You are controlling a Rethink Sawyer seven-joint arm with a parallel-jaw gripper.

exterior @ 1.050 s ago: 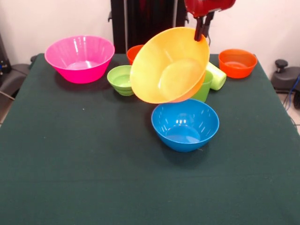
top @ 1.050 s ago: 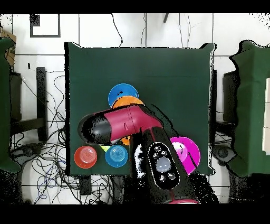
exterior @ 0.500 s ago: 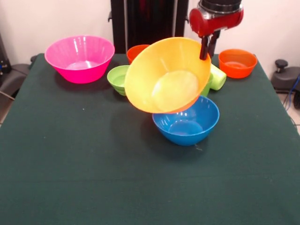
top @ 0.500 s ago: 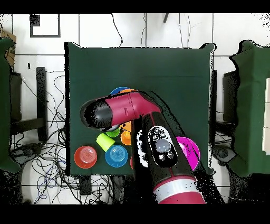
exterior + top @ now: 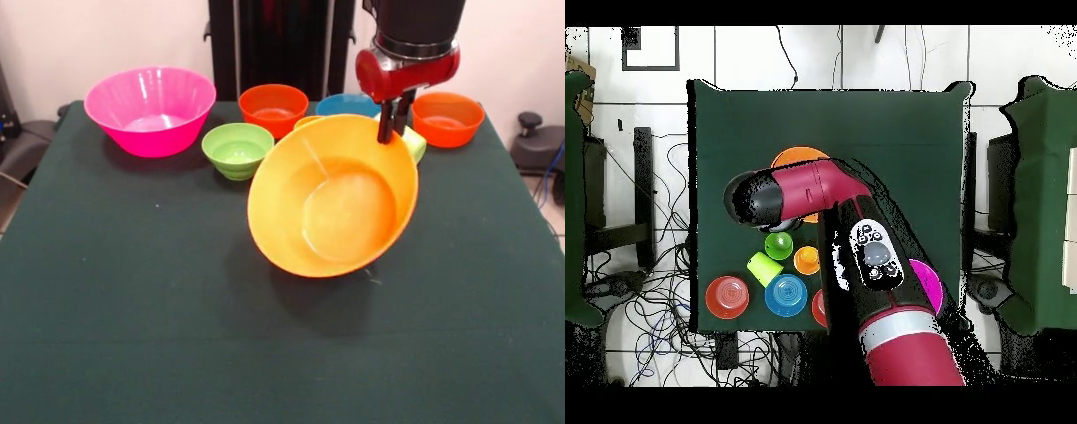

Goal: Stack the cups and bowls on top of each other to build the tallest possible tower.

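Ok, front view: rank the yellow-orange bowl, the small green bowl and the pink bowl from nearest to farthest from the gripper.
1. Yellow-orange bowl: held by its rim in the gripper, tilted toward the camera.
2. Small green bowl: on the table, to the picture's left of the gripper.
3. Pink bowl: far left, at the table's back corner.

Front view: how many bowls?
6: pink back left, green, orange and blue at the back, second orange back right, yellow-orange held by the gripper. Another may hide behind it.

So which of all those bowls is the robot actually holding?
The big yellow-orange bowl. The tool pinches its upper rim, so it hangs tilted, with its inside facing the front camera. The pink, green, orange and blue bowls all sit upright on the table.
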